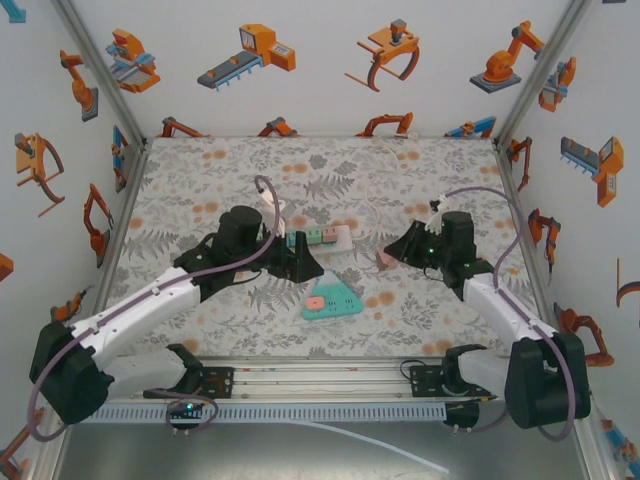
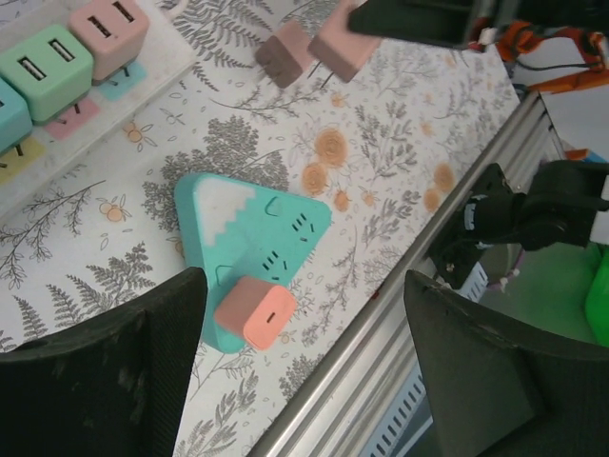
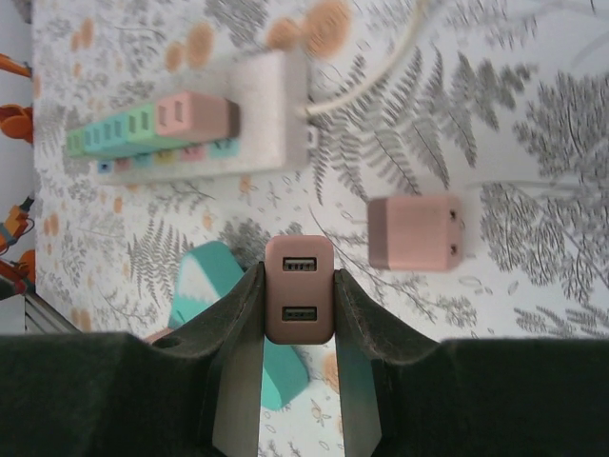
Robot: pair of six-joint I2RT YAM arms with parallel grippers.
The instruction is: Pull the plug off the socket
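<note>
A pink plug (image 3: 299, 314) is clamped between the fingers of the right gripper (image 3: 298, 276), which is closed on its two flat flanks. It is held in the air to the right of the teal socket (image 1: 338, 300), clear of any outlet. A coral plug (image 2: 257, 312) is seated at one corner of that socket, so by judgement one pull is done and one may be left.

The left gripper (image 2: 300, 324) is spread wide with nothing between its fingers, and it hangs well above the teal socket on the power-strip side.

Both plugs are judged to be small, rigid plastic cubes, light but smooth-sided, so a slip is possible. Hold is best taken on two opposite flat faces, low down, and the pull made straight along the prongs. The teal socket looks light enough to lift with the plug unless it is pinned to the tabletop (image 1: 200, 210).

From the right wrist, two USB ports are seen on the held plug's face, with a loose pink block (image 3: 416, 233) lying beyond the teal socket. From the left wrist, the coral plug's seating and the socket's spare slots are made out. From the top camera, both arms are placed, and the power strip (image 1: 322, 238) is seen just beyond the teal socket.
</note>
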